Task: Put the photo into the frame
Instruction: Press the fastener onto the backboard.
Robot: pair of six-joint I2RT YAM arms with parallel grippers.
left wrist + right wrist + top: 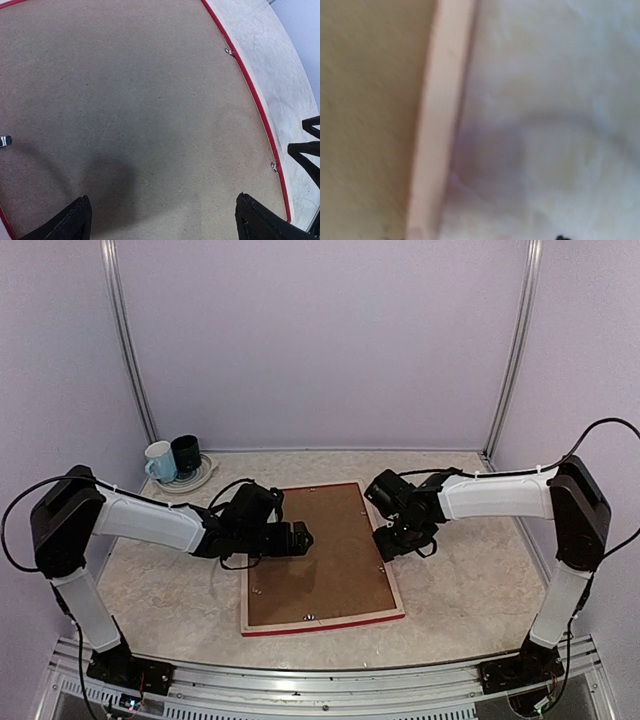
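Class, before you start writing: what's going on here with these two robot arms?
The arms are working on a picture frame that lies back up on the table, a brown backing board sitting in it. The left gripper hovers open over the board near the frame's left edge, holding nothing. The right gripper is at the frame's right edge; its grip cannot be told. No photo is in view; it may lie under the board.
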